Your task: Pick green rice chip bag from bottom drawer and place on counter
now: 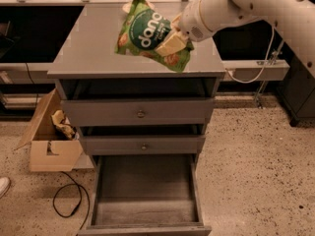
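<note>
Counter (93, 48): the broad grey top of the cabinet. It lies under my load, and most of its near and far-left surface is bare.
My arm (256, 4): it reaches in from the upper right of the camera view, wrist turned toward the cabinet.
Bottom drawer (145, 191): pulled fully out at floor level, with its flat floor bare. The two shallower drawers (140, 113) above it are closed.
Green rice chip bag (145, 31): it is out of the drawer and up in my grip, hanging over the right half of the counter. Its lower corner shows close to the front edge.
My claw (170, 43): clamped on the bag's lower right part, with one pale finger (173, 41) lying across its printed face.
Bag from claw: most of the bag juts away from my fingers toward the counter's middle, so the free end sits farther in than my grip does.
Long axis: tilted, running from the far upper end down to the near right corner.
Gap to counter: I cannot tell how high the bag hangs, or whether its low corner touches.
Next move, as I judge it: go straight down, and perhaps a little inward, so the near corner lands clear of the front edge.
</note>
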Controlling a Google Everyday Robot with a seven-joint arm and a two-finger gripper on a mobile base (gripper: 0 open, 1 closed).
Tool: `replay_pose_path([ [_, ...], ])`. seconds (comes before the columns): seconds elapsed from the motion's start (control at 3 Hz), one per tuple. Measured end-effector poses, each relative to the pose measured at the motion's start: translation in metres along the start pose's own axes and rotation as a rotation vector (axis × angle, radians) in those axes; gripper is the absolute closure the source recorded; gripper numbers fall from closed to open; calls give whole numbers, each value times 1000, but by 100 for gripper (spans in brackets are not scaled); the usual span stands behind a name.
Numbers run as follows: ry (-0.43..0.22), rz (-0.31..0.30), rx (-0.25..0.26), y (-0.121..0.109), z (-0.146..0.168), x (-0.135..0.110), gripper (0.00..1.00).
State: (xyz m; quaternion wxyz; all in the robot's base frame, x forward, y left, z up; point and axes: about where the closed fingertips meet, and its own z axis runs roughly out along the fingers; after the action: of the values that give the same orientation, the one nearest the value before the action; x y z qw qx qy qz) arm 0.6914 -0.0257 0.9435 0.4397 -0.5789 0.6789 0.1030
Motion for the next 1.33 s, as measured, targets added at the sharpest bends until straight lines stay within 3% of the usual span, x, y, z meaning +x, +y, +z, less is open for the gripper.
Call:
replay_pose_path([
  [0.33, -23, 161, 81, -73, 16, 8, 100],
  [1.0, 20, 373, 155, -132, 54, 43, 100],
  [1.33, 41, 466, 180, -151, 76, 70, 74],
])
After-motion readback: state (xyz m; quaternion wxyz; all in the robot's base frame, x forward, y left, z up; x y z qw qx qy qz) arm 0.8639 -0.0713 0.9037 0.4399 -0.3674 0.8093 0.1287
